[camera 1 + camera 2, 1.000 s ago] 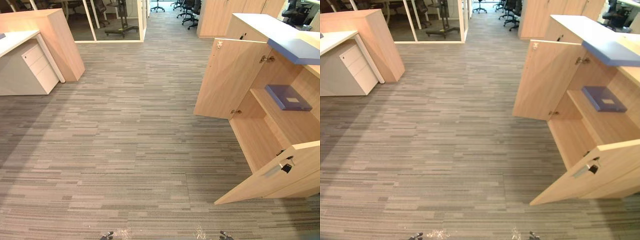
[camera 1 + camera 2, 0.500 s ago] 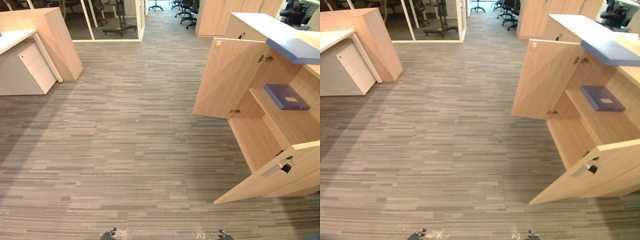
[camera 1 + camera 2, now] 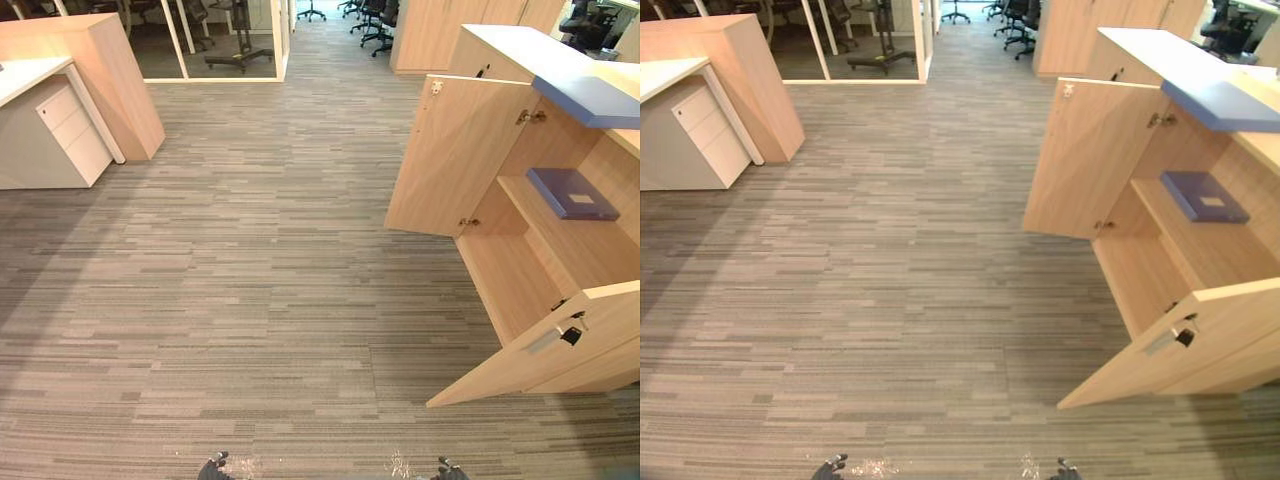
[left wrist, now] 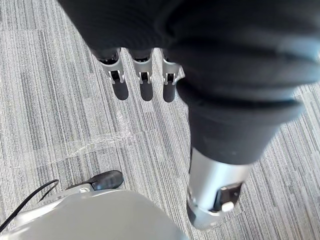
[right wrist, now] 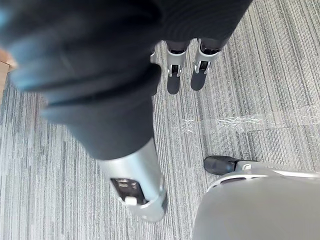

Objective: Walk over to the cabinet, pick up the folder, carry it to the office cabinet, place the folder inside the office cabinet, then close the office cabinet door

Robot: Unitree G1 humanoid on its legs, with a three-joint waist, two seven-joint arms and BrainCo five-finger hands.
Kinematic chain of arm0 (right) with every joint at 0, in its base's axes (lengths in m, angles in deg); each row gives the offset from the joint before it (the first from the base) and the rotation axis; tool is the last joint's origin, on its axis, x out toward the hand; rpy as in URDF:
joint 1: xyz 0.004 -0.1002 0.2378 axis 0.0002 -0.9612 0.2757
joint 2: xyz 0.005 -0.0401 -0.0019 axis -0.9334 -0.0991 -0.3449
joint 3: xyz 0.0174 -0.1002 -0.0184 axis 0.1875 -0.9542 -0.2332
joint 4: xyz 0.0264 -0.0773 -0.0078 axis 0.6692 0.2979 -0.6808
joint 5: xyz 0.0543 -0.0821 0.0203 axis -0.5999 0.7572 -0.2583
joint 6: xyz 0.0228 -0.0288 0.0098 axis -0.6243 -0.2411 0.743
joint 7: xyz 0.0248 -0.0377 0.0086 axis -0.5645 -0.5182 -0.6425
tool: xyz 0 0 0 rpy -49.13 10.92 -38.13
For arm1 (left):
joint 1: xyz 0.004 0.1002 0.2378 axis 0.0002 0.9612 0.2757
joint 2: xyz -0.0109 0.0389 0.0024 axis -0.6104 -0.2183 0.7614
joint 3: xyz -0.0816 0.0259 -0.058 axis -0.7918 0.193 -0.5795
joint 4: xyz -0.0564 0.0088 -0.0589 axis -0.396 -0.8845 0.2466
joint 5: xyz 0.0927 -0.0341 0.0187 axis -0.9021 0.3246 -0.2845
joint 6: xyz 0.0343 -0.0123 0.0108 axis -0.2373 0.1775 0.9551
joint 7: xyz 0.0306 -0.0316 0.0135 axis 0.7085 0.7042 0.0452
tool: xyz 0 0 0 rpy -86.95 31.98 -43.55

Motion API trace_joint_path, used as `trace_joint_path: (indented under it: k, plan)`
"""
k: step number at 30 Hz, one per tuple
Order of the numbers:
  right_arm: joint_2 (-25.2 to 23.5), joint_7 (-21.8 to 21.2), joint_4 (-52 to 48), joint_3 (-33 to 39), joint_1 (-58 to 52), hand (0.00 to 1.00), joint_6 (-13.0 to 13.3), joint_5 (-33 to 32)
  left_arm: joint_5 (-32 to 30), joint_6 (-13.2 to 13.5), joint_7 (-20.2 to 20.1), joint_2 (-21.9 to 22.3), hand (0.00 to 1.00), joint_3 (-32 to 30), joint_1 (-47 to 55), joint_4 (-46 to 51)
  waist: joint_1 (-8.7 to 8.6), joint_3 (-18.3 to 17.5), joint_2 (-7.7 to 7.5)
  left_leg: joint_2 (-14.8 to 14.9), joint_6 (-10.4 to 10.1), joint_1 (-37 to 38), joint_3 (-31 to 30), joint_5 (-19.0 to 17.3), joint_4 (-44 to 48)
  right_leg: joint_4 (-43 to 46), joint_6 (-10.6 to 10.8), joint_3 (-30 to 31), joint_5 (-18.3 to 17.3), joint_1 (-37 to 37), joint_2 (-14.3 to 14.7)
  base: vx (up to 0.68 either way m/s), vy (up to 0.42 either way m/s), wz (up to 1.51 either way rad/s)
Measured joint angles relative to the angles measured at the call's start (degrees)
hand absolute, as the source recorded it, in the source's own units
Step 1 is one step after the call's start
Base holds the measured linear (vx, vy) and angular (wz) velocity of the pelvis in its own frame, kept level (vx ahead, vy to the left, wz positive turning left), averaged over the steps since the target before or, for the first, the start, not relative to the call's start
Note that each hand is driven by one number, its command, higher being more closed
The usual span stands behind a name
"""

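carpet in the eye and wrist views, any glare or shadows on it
Left eye view: the carpet is evenly lit, dimmer at the left by the white drawer unit, with a darker shadow beneath the near open door of the office cabinet. Left wrist view: clear tape on the carpet glints. Right wrist view: a tape strip glints likewise.

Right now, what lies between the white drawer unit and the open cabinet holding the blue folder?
Bare grey striped carpet stretches from drawer unit to cabinet, as the left eye view shows.
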Motion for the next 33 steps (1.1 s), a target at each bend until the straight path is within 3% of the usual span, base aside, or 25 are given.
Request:
trace_joint_path:
  k: [11, 13, 15, 17, 18, 20, 23, 25, 26, 28, 31, 33]
  plan:
    - [0.0, -0.1, 0.1, -0.2, 0.7, 0.00, -0.1, 0.0, 0.0, -0.1, -0.6, -0.2, 0.00, -0.3, -0.3, -0.2, -0.08, 1.0, -0.17, 0.0, 0.1, -1.2, 0.3, -0.8, 1.8, 0.3, 0.0, 0.2, 0.0, -0.4, -0.1, -0.01, -0.001, 0.00]
    - [0.0, -0.2, 0.2, -0.7, 1.3, 0.00, -0.1, 0.0, 0.4, 0.0, -0.5, -0.3, 0.00, -1.4, -1.1, 0.5, -0.04, 2.5, -0.08, 0.2, -0.6, -6.1, 0.3, -5.4, 12.0, 1.2, -0.3, 0.0, -0.3, -0.8, -0.3, -0.02, 0.001, 0.06]
    - [0.2, -0.2, 0.1, -0.7, 2.8, 0.00, -0.1, 0.0, 0.2, 0.0, 0.4, -0.2, 0.00, -3.0, -2.3, 2.4, 0.54, 6.3, -0.26, 1.1, -3.2, -12.3, 1.5, -8.5, 27.3, 4.1, -2.2, 0.4, -3.3, -0.8, -0.4, -0.11, -0.008, 0.05]
    - [0.7, -0.1, 0.2, -0.8, 3.0, 0.00, -0.2, 0.0, -0.1, 0.2, 0.8, 0.0, 0.00, -3.4, -2.3, 3.7, 1.33, 7.1, -0.06, 2.9, -2.9, -18.0, 4.7, -9.9, 38.6, 5.9, -2.8, 1.3, -4.3, -0.6, -0.7, -0.02, 0.010, -0.12]
    - [0.9, -0.1, 0.3, -0.6, 3.0, 0.00, -0.4, 0.0, -0.6, 0.1, 0.8, 0.1, 0.00, -3.5, -1.8, 4.1, 1.47, 7.1, 0.29, 4.1, -1.1, -19.5, 6.1, -12.5, 39.0, 6.1, -2.7, 1.6, -4.7, -0.1, -1.0, 0.06, 0.039, -0.20]
    - [0.9, -0.1, 0.4, -0.6, 3.1, 0.00, -0.6, 0.0, -0.6, 0.2, 0.7, 0.0, 0.00, -3.5, -1.8, 4.2, 1.84, 7.2, 0.27, 4.5, -1.2, -21.0, 6.0, -12.4, 33.0, 5.8, -2.3, 2.8, -4.9, 0.3, -2.4, 0.09, 0.099, -0.21]
    - [1.2, -0.1, 0.7, -0.7, 3.2, 0.00, -0.7, 0.0, -0.3, 0.3, 0.7, 0.3, 0.00, -3.6, -1.7, 4.4, 2.05, 7.0, 0.61, 4.7, -3.3, -21.6, 1.7, -7.1, 16.0, 5.2, -0.6, 4.6, -6.1, -0.1, -5.4, 0.12, 0.228, -0.33]
    - [1.6, -0.1, 1.2, -0.6, 3.2, 0.00, -0.7, 0.0, 0.0, 0.3, 0.8, 0.6, 0.00, -3.8, -1.4, 4.3, 2.26, 6.6, 1.33, 6.2, -4.4, -21.7, 0.2, -5.7, 14.3, 5.0, 1.4, 6.5, -7.3, 0.8, -6.5, 0.23, 0.341, -0.48]
    - [1.3, 0.0, 1.4, -0.2, 3.1, 0.00, -0.8, 0.0, 0.3, 0.2, 0.8, 0.4, 0.00, -3.7, -1.0, 4.1, 2.21, 5.8, 1.22, 5.2, -4.8, -21.7, 1.7, -1.9, 15.6, 4.8, 3.0, 7.4, -8.3, 1.4, -8.5, 0.38, 0.453, -0.50]
    - [0.5, -0.1, 1.6, 0.6, 3.3, 0.00, -0.9, 0.0, 0.7, 0.2, 0.8, -0.2, 0.00, -3.5, -0.9, 4.1, 2.28, 4.4, -0.30, 2.3, -3.9, -21.9, 4.8, -1.3, 16.8, 6.1, 3.5, 7.9, -8.5, 1.0, -12.3, 0.46, 0.405, -0.44]
    - [-0.7, -0.3, 1.4, 2.7, 4.4, 0.00, -0.9, 0.0, 0.8, 0.1, 0.7, -0.5, 0.00, -0.2, -1.0, 4.2, 2.92, 3.1, 0.17, -1.9, -0.2, -17.0, 7.7, -2.5, 13.9, 17.3, 3.8, 9.9, -8.2, -3.3, -16.5, 0.36, 0.289, -0.46]
    - [-1.7, -0.8, 0.9, 3.3, 4.5, 0.00, -0.8, 0.0, 1.1, 0.1, 0.5, -0.4, 0.00, 1.4, -0.6, 4.2, 3.14, 2.4, 0.81, -3.0, 1.5, -13.0, 9.1, -2.6, 11.8, 28.0, 3.7, 11.8, -8.2, -7.1, -17.5, 0.39, 0.303, -0.48]
